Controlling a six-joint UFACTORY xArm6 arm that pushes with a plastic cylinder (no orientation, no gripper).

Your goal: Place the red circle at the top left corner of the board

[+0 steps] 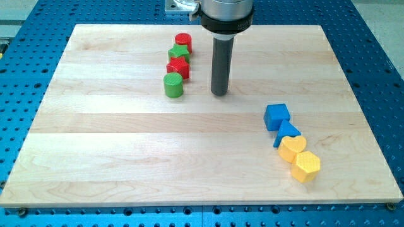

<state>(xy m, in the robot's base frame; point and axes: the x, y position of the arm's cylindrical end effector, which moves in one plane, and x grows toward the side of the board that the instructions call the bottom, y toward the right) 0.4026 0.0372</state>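
The red circle [184, 41] sits near the board's [113, 145] top edge, at 12 o'clock of a touching column: green star [180, 53], red star [178, 67], green circle [173, 84]. My tip [219, 93] rests at 3 o'clock of the green circle, apart; it has no pincer to open or close. At 4 o'clock lie the blue cube [276, 116], blue triangle [287, 133], yellow heart [293, 148] and yellow hexagon [307, 166].
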